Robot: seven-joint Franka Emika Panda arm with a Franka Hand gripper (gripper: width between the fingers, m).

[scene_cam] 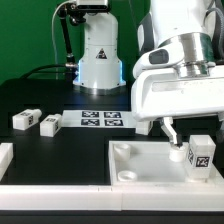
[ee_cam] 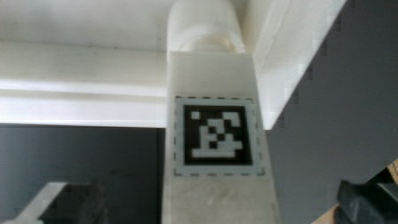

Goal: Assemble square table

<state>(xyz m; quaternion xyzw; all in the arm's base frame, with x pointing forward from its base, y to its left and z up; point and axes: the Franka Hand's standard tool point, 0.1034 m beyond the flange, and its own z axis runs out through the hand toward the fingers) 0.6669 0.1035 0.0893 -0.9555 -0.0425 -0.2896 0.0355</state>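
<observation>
Plainly, end effector (ee_cam: 210, 203) jaws clear both leg block (ee_cam: 217, 130) edges.

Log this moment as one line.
gripper: open, straddling leg, no contact | leg: upright on tabletop corner, exterior view's right | two loose legs: lying on table, exterior view's left

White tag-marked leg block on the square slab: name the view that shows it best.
Wrist view: the white tag-marked leg block fills the frame, its marker clear. The exterior view shows it small, standing on the white square plastic slab at that view's right.
</observation>
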